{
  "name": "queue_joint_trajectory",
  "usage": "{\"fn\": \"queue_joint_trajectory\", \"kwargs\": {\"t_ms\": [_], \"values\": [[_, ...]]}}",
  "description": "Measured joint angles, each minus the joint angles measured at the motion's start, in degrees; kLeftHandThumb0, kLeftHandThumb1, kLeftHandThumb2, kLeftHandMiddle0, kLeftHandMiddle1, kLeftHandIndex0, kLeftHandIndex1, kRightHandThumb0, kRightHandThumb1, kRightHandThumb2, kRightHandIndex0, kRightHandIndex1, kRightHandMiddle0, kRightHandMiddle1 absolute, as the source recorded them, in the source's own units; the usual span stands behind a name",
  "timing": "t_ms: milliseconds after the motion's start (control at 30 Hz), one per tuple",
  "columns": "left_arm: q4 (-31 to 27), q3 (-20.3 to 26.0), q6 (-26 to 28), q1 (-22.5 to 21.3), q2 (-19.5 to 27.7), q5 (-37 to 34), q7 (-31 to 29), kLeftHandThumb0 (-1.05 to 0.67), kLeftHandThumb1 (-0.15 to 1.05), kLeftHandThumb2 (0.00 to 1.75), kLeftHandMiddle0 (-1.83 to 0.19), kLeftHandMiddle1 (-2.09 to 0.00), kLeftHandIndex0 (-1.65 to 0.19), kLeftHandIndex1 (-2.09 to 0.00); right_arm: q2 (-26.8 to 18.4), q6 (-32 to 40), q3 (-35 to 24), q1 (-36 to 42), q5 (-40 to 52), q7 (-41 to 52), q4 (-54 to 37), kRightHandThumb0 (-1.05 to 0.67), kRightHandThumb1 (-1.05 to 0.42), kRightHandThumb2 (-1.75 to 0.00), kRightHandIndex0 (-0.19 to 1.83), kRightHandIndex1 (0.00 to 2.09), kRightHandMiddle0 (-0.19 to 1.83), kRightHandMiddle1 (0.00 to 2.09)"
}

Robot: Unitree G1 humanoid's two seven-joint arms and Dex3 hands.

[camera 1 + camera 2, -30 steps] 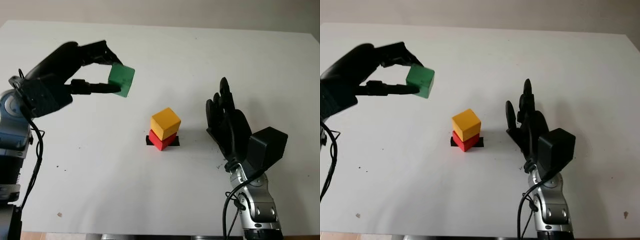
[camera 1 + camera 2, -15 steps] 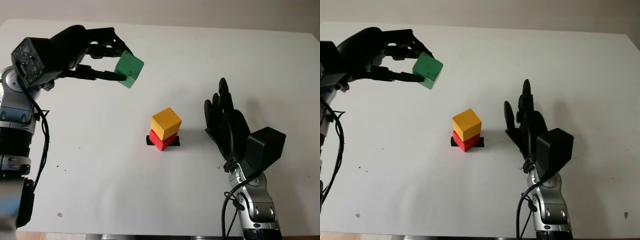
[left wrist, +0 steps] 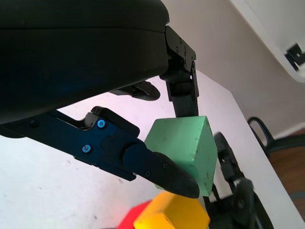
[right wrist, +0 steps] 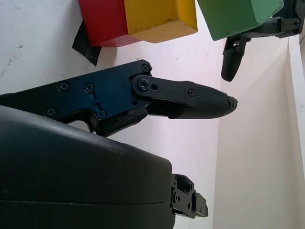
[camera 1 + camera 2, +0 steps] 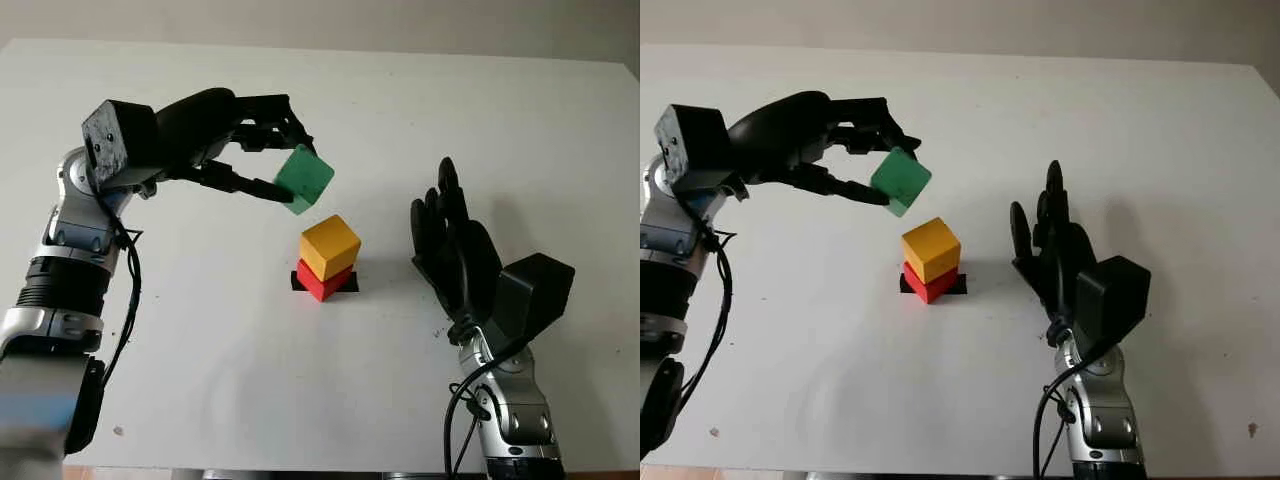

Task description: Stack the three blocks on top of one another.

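A yellow block (image 5: 331, 246) sits on a red block (image 5: 320, 281), both on a small black mark (image 5: 345, 284) at the table's middle. My left hand (image 5: 282, 172) is shut on a green block (image 5: 304, 179), held tilted in the air just above and left of the yellow block, not touching it. In the left wrist view the green block (image 3: 185, 147) is pinched between black fingers (image 3: 157, 168), with the yellow block (image 3: 174, 215) below. My right hand (image 5: 445, 232) is open, standing upright to the right of the stack, apart from it.
The white table (image 5: 200, 380) stretches wide around the stack, with its far edge against a pale wall. Small dark specks dot the surface near the front left.
My left hand has carried the green block to the right and slightly down, from the far left to just above the yellow block. The right hand has stayed put.
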Motion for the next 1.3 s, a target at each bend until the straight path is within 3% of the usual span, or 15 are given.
{"fn": "queue_joint_trajectory", "kwargs": {"t_ms": [267,700,1300], "values": [[0.4,0.0,2.9,0.0,-1.9,-4.3,-4.4,-0.46,1.05,0.12,-0.35,-0.02,-0.33,-1.65,-0.1,0.0,0.0,0.0,0.0,0.2,0.0,-0.71,-1.05,-0.55,-0.19,0.0,-0.19,0.0],[-1.2,1.9,6.8,0.0,-3.0,-7.7,-3.7,-0.43,1.05,0.13,-0.37,0.0,-0.33,-1.72,-0.1,0.1,0.0,0.0,0.0,0.1,0.0,-0.72,-1.05,-0.55,-0.19,0.0,-0.19,0.0],[-0.3,0.9,9.4,0.0,-4.4,-8.6,-9.1,-0.44,1.04,0.09,-0.37,0.0,-0.33,-1.6,-0.1,0.2,0.0,0.0,0.2,0.2,0.0,-0.71,-1.05,-0.54,-0.19,0.0,-0.19,0.0]]}}
